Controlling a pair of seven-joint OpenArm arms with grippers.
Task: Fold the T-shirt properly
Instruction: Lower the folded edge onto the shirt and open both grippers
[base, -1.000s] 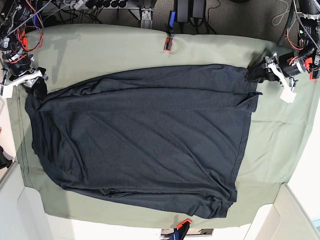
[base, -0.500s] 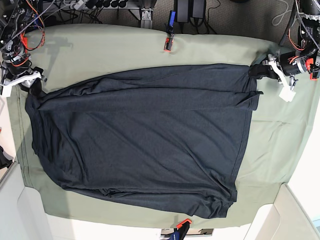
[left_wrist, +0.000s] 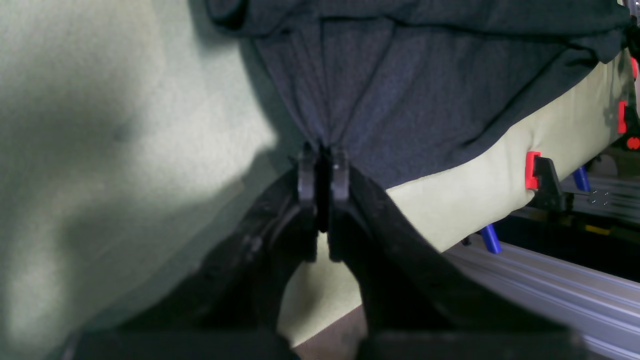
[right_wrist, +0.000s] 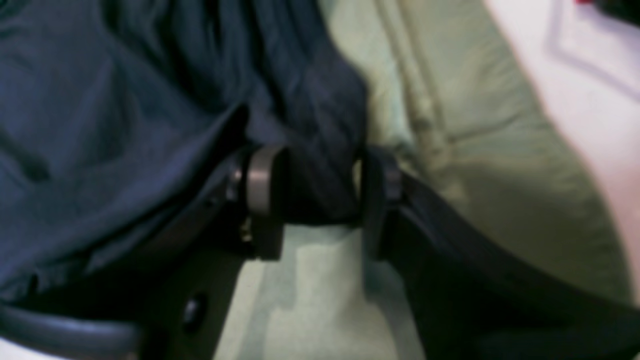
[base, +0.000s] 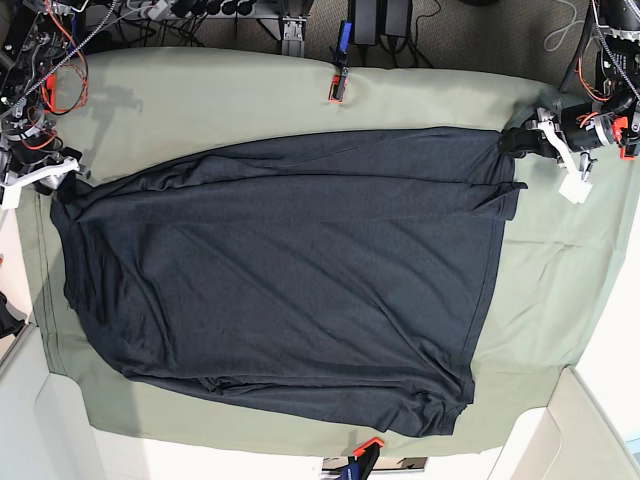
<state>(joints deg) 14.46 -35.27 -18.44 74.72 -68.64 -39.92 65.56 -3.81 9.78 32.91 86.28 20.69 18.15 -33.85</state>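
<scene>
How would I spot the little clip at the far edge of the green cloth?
Find the sage-green table cloth under the dark T-shirt. Along its far edge, near the middle, sits a small clip. It is red-orange and black, unlike the plain cloth around it.

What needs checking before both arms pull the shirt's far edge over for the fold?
1. Left gripper shut on the T-shirt: ok, jaws closed with fabric pinched between them.
2. Right gripper holding the shirt: not yet, a thick bunch of cloth sits between the still open jaws.
3. Held edge taut between the two grips: not yet, the right gripper has not closed on it.
4. Shirt body flat: not ok, wrinkles along the near hem and a small flap near the left grip.
5. Green table cloth free of the jaws: ok, it lies flat below them in the blurred right wrist view.
</scene>
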